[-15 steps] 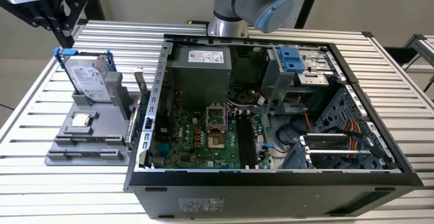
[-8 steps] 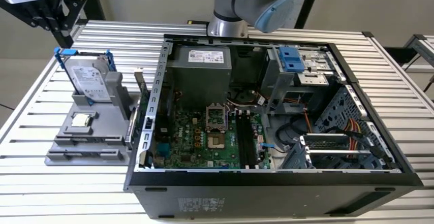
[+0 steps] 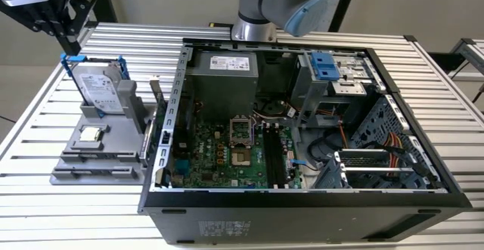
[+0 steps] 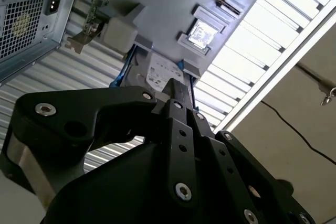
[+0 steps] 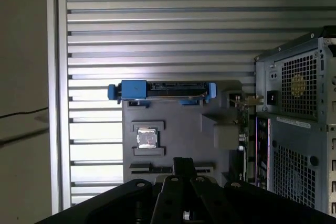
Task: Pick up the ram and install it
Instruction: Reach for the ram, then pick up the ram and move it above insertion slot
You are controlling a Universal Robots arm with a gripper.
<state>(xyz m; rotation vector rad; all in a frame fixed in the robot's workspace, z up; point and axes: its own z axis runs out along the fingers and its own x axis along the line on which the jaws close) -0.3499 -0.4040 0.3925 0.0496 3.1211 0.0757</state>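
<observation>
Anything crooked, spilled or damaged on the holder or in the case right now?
Nothing stands out. The hard drive stands upright in the holder, the CPU lies flat in its pocket, and the case sits open on the table.

PC case (image 3: 302, 216) on table (image 3: 60, 216), tray (image 3: 113, 148) at the exterior view's left, HDD (image 3: 98, 88) & CPU (image 3: 92, 135) on tray

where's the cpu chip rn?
The CPU chip sits in the grey fixture at the exterior view's left, outside the computer case, beside the upright hard drive.
</observation>
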